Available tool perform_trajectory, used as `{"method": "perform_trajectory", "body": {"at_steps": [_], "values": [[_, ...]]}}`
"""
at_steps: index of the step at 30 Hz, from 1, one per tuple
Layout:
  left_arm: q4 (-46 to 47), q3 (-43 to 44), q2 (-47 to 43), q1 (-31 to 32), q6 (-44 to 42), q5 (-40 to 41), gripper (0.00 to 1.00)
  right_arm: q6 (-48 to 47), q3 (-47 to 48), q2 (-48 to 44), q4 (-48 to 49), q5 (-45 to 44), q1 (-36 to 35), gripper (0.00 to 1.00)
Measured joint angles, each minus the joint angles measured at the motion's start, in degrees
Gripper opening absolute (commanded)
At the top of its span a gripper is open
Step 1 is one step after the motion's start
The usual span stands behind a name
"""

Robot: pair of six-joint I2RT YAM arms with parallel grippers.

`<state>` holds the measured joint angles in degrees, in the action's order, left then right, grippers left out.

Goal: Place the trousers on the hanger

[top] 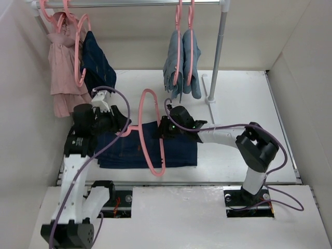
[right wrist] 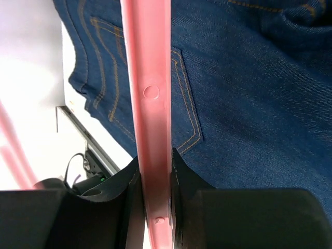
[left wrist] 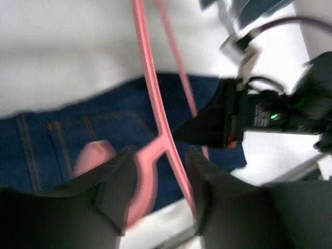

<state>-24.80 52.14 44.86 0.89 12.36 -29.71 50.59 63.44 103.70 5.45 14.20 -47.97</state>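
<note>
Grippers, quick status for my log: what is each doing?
Left gripper: fingers straddle the hanger; opening, not gripping.
Right gripper: shut on the hanger.

The left arm rises from its base with the elbow bent. The left gripper is at the hanger, fingers straddling its pink bar; they are opening, not pinching. The right arm folds across toward the hanger, and the right gripper is clamped tight on the bar.
</note>
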Motion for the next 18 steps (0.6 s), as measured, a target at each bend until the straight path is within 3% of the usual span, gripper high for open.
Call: {"method": "perform_trajectory", "body": {"at_steps": [3,8,10,18], "values": [[-3.5,0.1,6.5,0.0,-0.5,-1.3,0.82,0.0,-0.7,-1.4,0.2,0.2,0.8,0.00],[-6.6,1.6,7.7,-0.1,-2.1,1.6,0.91,-0.3,-2.5,-2.9,1.7,0.8,1.9,0.00],[-6.8,3.7,7.5,-0.2,-2.9,2.2,1.00,-0.5,-4.1,-3.6,2.1,1.3,2.6,0.00],[-6.4,9.0,6.5,-0.3,-5.8,2.1,0.99,-1.4,-6.6,-4.2,2.6,2.6,4.7,0.00]]}}
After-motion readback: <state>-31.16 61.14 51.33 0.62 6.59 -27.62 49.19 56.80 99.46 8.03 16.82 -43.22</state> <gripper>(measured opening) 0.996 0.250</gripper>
